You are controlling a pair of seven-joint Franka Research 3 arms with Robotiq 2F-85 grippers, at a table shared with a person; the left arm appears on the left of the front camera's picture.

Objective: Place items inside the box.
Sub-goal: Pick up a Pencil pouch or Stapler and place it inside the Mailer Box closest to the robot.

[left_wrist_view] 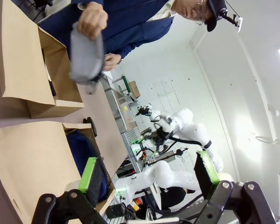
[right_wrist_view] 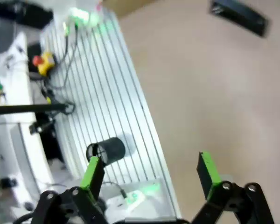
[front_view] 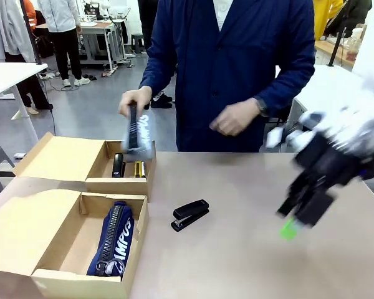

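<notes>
A person's hand holds the pale grey-blue zip pouch (front_view: 138,129) (left_wrist_view: 86,58) above the far cardboard box (front_view: 50,159) (left_wrist_view: 18,60). In that box lie the yellow utility knife (front_view: 138,169) and a dark item (front_view: 118,165). The navy zip pouch (front_view: 114,240) (left_wrist_view: 80,148) lies in the near box (front_view: 56,277). The black stapler (front_view: 190,215) (right_wrist_view: 238,16) sits on the table between the boxes and my right gripper (front_view: 299,218) (right_wrist_view: 149,172), which is blurred, open and empty above the table's right part. My left gripper (left_wrist_view: 147,172) is open and empty, facing the boxes.
The person stands at the far edge, the other hand (front_view: 235,117) held at the waist. Both boxes have flaps folded out to the left. A ribbed metal rail (right_wrist_view: 107,107) with cables runs along the table's edge near my right gripper.
</notes>
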